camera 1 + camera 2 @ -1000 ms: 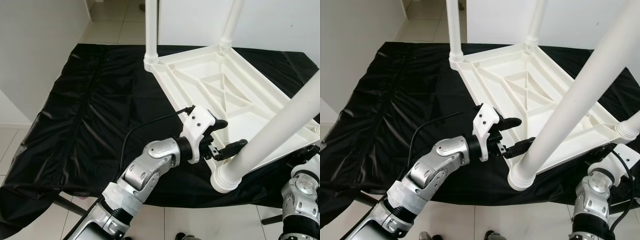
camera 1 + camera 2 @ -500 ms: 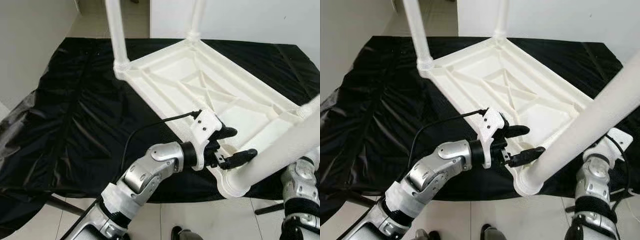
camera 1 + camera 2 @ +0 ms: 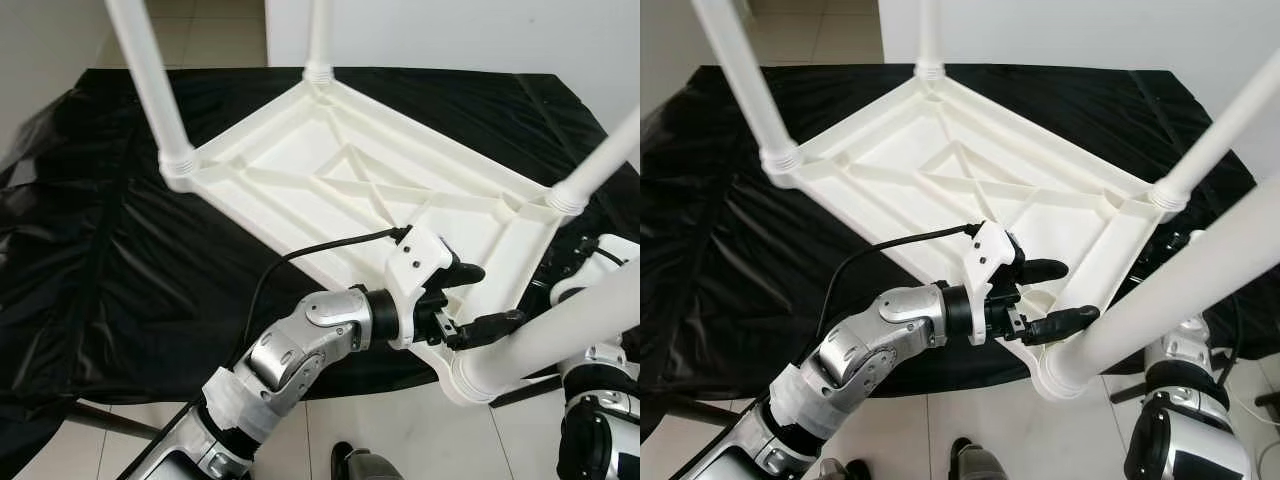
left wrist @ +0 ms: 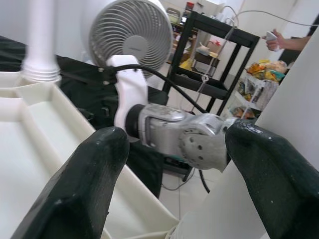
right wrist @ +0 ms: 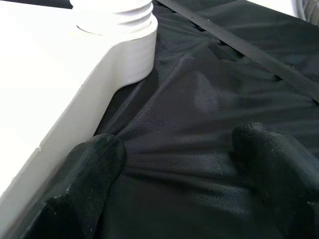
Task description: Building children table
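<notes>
An upturned white plastic children's table (image 3: 340, 180) lies on the black-sheeted tabletop (image 3: 110, 250). The left claw (image 3: 478, 300), spread, is beside its near corner leg (image 3: 560, 335); the right claw (image 5: 179, 184), spread, hovers beside the frame.

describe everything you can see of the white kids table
The white plastic table lies upside down on the black cloth, ribbed underside up with a crossed brace in the middle. Four round white legs stand screwed into ringed corner sockets. The left tool is at the near corner by the nearest leg, fingers open. The right tool is open beside another corner.
</notes>
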